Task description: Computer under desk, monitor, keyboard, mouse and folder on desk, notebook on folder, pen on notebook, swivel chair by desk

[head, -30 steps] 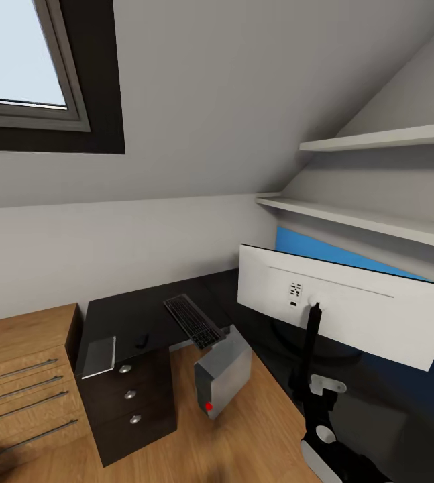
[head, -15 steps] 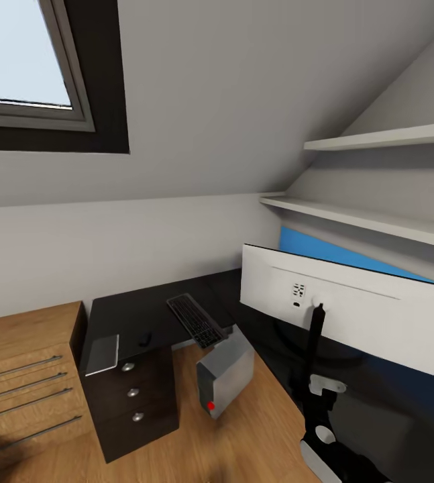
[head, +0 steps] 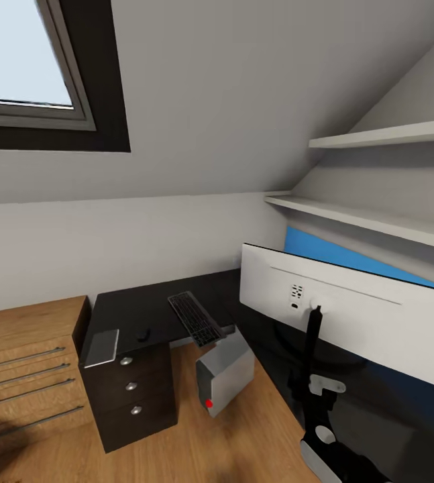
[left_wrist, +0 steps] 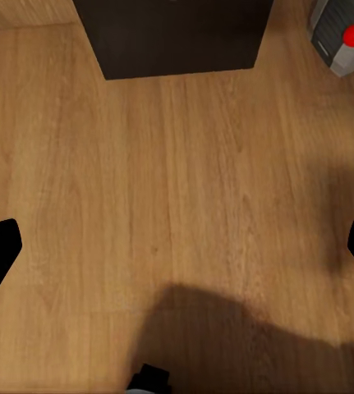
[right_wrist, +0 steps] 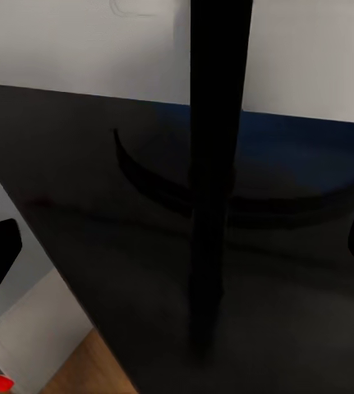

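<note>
The monitor point(head: 351, 318) shows its white back and stands on the glossy black desk point(head: 143, 305). Its thin black stand point(right_wrist: 213, 164) runs between the wide-apart fingers of my open right gripper point(right_wrist: 177, 254), and the fingers do not touch it. The keyboard point(head: 195, 319) lies on the desk with one end over the edge. A small black mouse point(head: 143, 333) and the grey notebook point(head: 102, 347) lie nearer the desk's left end. The computer point(head: 225, 372) stands upright at the desk's inner corner. My left gripper point(left_wrist: 177, 246) hangs open over the wooden floor. Folder, pen and swivel chair are out of view.
The desk's dark drawer unit point(head: 133, 396) stands beside a light wooden drawer chest point(head: 22, 362) at the left. Two white shelves point(head: 377, 221) jut from the right wall under the sloped ceiling. A blue wall strip point(head: 304, 245) shows behind the monitor. A window point(head: 22, 60) is at the upper left.
The whole head view has shifted slightly, so the camera moved. The desk's things and the monitor keep their places relative to one another.
</note>
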